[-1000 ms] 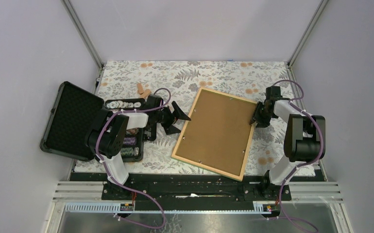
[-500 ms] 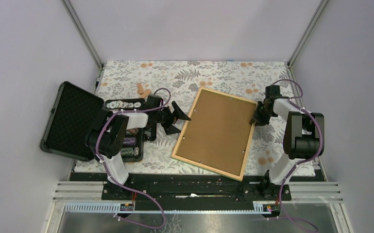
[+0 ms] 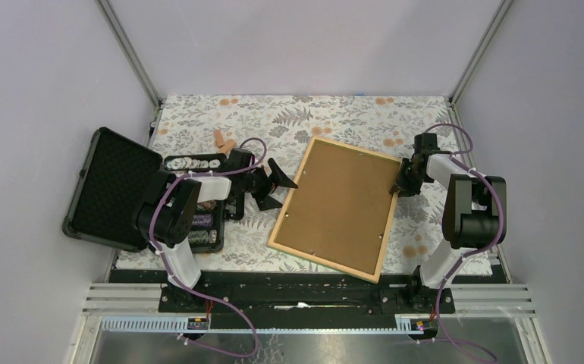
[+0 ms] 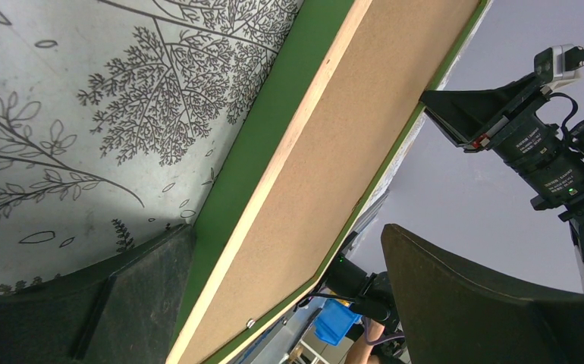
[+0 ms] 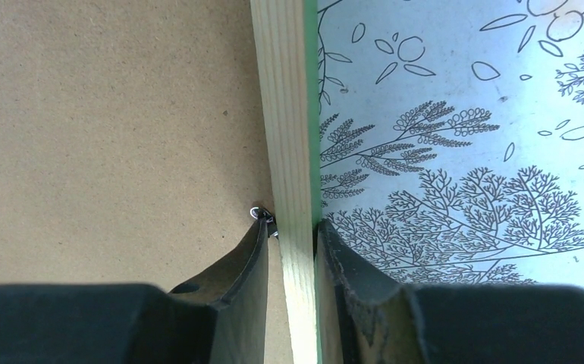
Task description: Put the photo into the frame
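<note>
The frame (image 3: 324,262) lies back up on the floral cloth, and a brown backing board (image 3: 340,205) fills it. The photo is hidden. My right gripper (image 3: 399,186) is at the frame's right edge. In the right wrist view, that gripper (image 5: 293,224) is shut on the light wood rail (image 5: 285,114), one finger over the board by a metal tab and the other on the green outer side. My left gripper (image 3: 277,189) stands wide open just off the frame's left edge. Seen from the left wrist, the gripper (image 4: 285,235) holds nothing and the frame's edge (image 4: 274,174) runs between its fingers.
An open black case (image 3: 111,189) stands at the left, with a tray of poker chips (image 3: 194,161) beside the left arm. Small tan pieces (image 3: 222,139) lie behind it. A bare wall shows beyond the table's right side.
The right gripper's jaws have narrowed onto the frame's right edge, and the right wrist has shifted slightly. The left arm and the frame have not visibly moved.
</note>
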Robot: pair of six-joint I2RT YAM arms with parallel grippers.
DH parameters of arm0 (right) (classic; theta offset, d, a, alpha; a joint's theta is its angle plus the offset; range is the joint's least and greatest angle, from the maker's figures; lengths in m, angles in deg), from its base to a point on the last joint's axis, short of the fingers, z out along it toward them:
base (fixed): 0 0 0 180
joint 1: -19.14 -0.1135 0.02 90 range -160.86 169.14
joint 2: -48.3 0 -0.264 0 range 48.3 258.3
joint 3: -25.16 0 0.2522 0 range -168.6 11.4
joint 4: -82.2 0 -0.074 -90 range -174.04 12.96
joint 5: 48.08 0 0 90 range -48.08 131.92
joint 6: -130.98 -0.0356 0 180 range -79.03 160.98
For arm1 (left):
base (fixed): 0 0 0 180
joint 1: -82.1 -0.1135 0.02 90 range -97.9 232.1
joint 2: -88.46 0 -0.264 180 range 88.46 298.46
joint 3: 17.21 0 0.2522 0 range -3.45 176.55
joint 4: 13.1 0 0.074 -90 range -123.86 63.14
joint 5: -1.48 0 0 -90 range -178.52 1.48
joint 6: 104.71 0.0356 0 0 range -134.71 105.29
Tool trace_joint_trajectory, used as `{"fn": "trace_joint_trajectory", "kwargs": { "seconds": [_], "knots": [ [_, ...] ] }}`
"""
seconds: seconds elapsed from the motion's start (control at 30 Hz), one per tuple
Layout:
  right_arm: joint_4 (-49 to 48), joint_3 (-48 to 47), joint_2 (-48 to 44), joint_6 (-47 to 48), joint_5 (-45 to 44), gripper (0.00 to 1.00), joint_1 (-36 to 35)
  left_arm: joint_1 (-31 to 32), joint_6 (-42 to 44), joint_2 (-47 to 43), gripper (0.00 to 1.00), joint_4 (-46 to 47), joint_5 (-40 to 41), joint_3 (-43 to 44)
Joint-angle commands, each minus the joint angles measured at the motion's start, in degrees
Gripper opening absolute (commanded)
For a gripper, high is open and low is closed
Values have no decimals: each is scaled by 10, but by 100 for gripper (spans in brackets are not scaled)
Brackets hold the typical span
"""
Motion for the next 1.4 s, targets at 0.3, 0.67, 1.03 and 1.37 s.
{"fn": "trace_joint_trajectory", "kwargs": {
  "seconds": [0.3, 0.67, 1.03, 1.37],
  "knots": [
    [10, -3, -51, 0, 17, 69, -21, -19, 19, -28, 99, 39, -10, -10],
    [91, 151, -190, -152, -30, 75, -92, -30, 29, -19, 99, 32, 4, -7],
    [109, 255, -311, -228, -42, 54, -108, -34, 20, -25, 99, 45, -7, -12],
    [90, 250, -275, -230, -54, 53, -120, -35, 10, -30, 99, 59, -14, -16]
  ]
}}
